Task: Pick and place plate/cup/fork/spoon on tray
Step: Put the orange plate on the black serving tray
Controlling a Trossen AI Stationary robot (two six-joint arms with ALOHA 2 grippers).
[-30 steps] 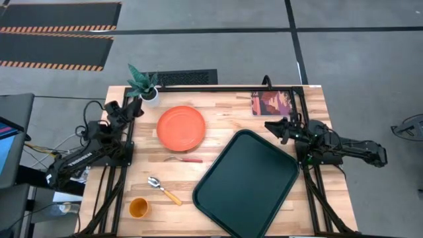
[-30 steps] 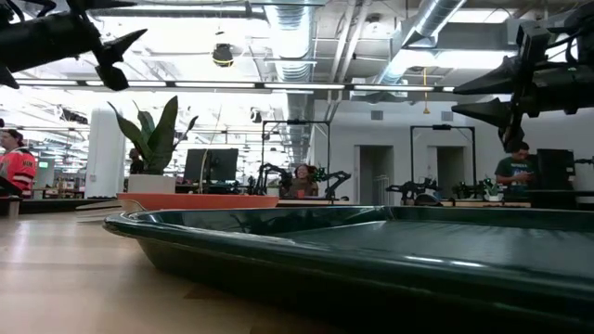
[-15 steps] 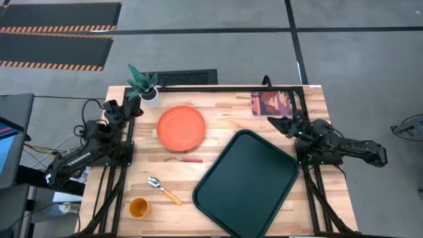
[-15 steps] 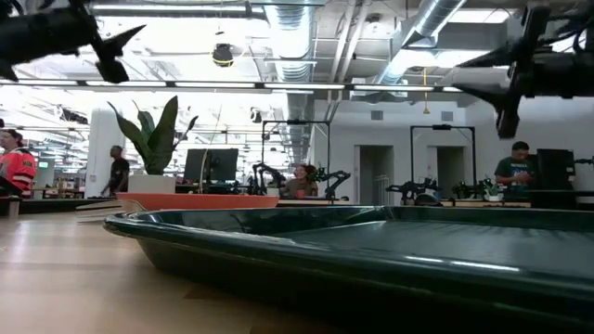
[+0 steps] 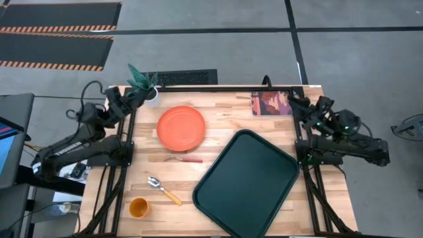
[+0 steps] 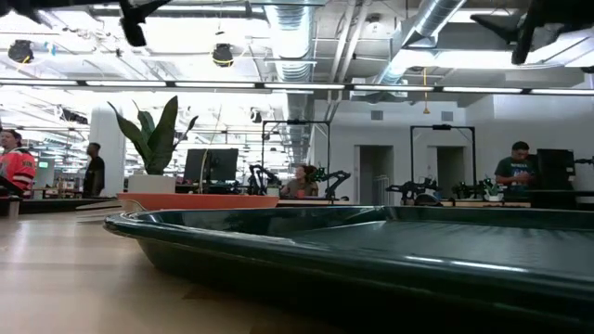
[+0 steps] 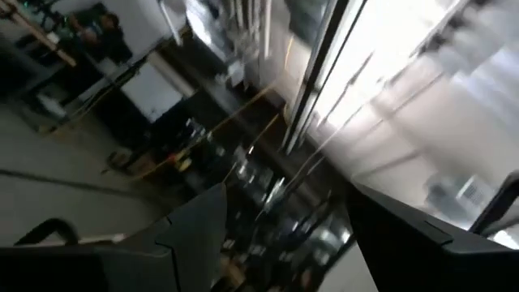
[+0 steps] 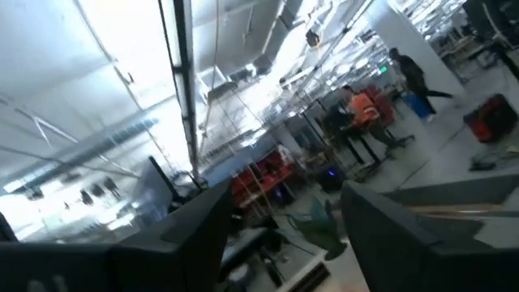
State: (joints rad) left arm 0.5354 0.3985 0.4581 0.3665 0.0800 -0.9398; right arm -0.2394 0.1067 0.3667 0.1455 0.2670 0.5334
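The orange plate (image 5: 180,127) lies flat at the far middle of the table. The pink-handled fork (image 5: 184,158) lies just nearer than it. The yellow-handled spoon (image 5: 164,190) and the orange cup (image 5: 139,207) rest at the near left. The dark green tray (image 5: 246,182) lies flat at the near right, and its rim fills the low view (image 6: 353,250). My left gripper (image 5: 137,94) is open and empty, raised by the plant at the far left; it also shows in its wrist view (image 7: 284,243). My right gripper (image 5: 295,104) is open and empty, raised at the far right edge (image 8: 284,235).
A white pot with a green plant (image 5: 143,82) stands at the far left corner, close to my left gripper. A reddish-brown picture card (image 5: 271,104) lies at the far right, beside my right gripper. People stand in the room beyond the table (image 6: 513,172).
Both arms have risen and tipped their fingers upward; in the low view they have nearly left the top of the picture. My left gripper has gone toward the far edge, up to the plant. My right gripper has drawn back toward the far right corner. The objects have kept still.
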